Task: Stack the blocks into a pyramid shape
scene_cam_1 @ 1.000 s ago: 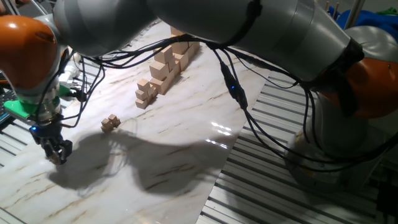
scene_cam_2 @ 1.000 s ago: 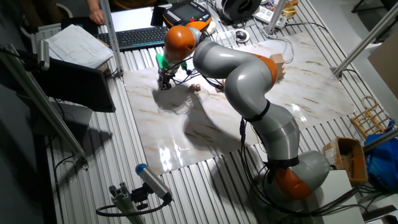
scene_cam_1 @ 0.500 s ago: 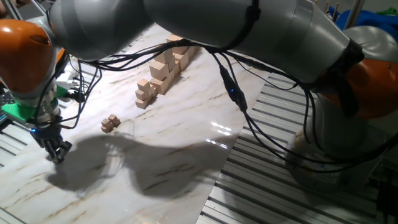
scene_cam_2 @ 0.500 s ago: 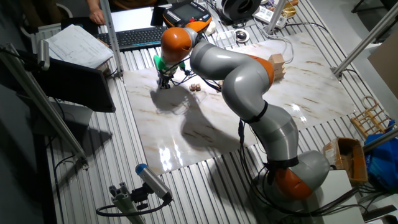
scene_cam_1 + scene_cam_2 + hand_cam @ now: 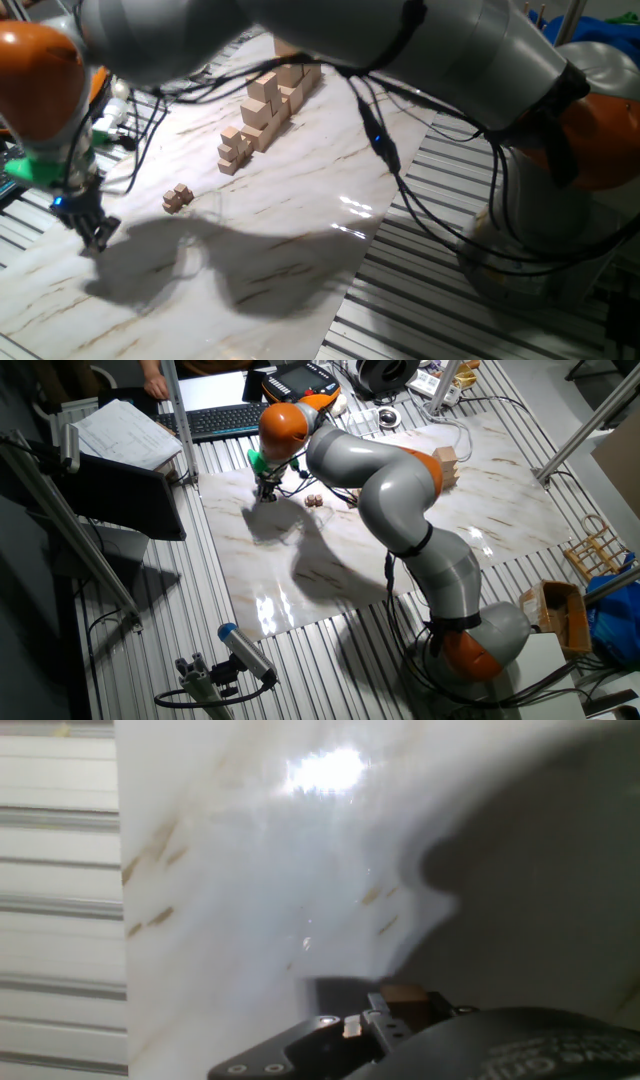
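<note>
1. The tool (image 5: pixel 97 232) is seen low over the near left corner of the marble-topped bench (image 5: pixel 300 200), a short way from the nearest blocks on it.
2. In the hand view a small tan piece (image 5: pixel 404 992) is seen between the fingertips; it is judged to be one of the blocks, so the tool appears to be pinching it, though the fixed views are too coarse to confirm this.
3. A small cluster of blocks (image 5: pixel 178 196) is seen on the bench to the right of the tool, apparently two side by side with a third touching or resting on them; the exact arrangement cannot be told.
4. The same cluster (image 5: pixel 314 501) is visible in the other fixed view, just beside the arm's shadow.
5. Farther back, a stepped row of bigger wooden cubes (image 5: pixel 262 110) is left standing apart.
6. The pyramid is judged under way: at least a partial base is laid, and the block between the fingertips is yet to be added.
</note>
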`<control>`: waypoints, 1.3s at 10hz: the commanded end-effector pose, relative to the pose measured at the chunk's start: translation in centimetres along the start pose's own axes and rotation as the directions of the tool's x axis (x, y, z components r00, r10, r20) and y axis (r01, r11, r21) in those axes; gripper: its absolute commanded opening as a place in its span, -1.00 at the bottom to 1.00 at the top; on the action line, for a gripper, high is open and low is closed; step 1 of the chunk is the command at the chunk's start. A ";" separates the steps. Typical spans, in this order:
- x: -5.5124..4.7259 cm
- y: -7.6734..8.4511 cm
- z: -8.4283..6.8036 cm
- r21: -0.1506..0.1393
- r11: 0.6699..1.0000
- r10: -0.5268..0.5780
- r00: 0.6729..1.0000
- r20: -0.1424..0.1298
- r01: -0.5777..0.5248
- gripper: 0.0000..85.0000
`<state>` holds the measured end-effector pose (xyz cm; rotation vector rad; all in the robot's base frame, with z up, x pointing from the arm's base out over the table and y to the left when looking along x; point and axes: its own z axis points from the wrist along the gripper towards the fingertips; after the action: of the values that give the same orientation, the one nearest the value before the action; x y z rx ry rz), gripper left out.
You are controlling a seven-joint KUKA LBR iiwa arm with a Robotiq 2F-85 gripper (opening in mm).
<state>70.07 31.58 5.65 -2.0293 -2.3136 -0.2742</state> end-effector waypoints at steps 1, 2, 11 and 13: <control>-0.9 -0.3 -0.8 0.001 1.000 -0.012 1.000 -0.001 0.012 -1.00; -1.8 -0.7 -1.6 0.002 1.000 -0.021 1.000 0.008 0.021 -1.00; -9.3 -3.7 -4.6 0.085 0.996 -0.023 0.994 0.102 0.014 -1.00; -10.2 -4.2 -4.9 0.098 0.995 -0.027 0.997 0.075 0.019 -1.00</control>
<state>66.94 20.32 8.50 -2.0036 -2.3455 -0.0858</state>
